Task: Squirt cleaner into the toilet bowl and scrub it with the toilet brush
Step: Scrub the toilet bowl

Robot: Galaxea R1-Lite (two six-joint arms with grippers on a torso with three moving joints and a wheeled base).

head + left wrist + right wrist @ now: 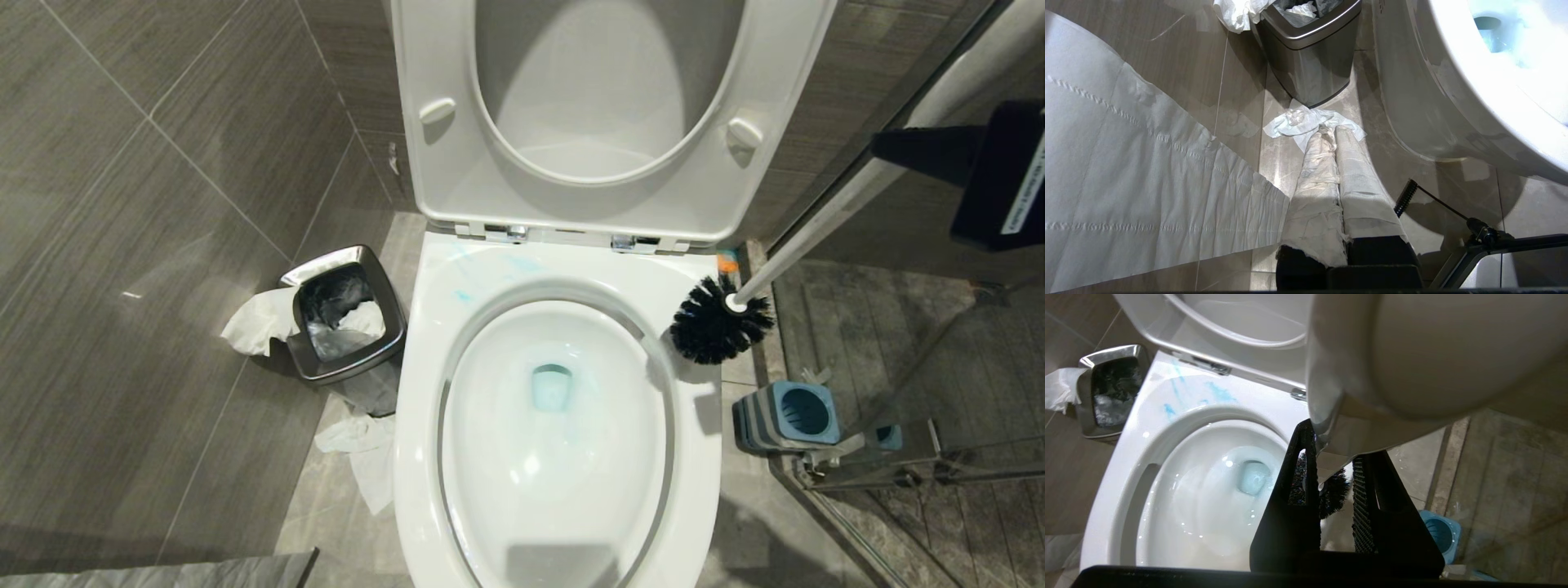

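The white toilet bowl (420, 384) stands with its seat and lid raised. Pale blue cleaner (520, 265) streaks the back rim, and the water in the drain is tinted blue (1253, 477). The toilet brush has a black bristle head (718, 320) hanging over the bowl's right rim. Its white handle (824, 220) slants up to the right. My right gripper (1336, 443) is shut on the handle's wide white tip (1433, 355). My left gripper (1331, 131) is shut with nothing in it, its fingers wrapped in white paper, pointing down at the floor left of the bowl.
A chrome waste bin (310, 371) with tissue hanging out stands left of the bowl. Crumpled tissues (363, 457) lie on the floor beside it. The blue-and-grey brush holder (788, 416) stands right of the bowl by a glass partition (914, 474). A paper strip (1126, 183) hangs near the left wrist.
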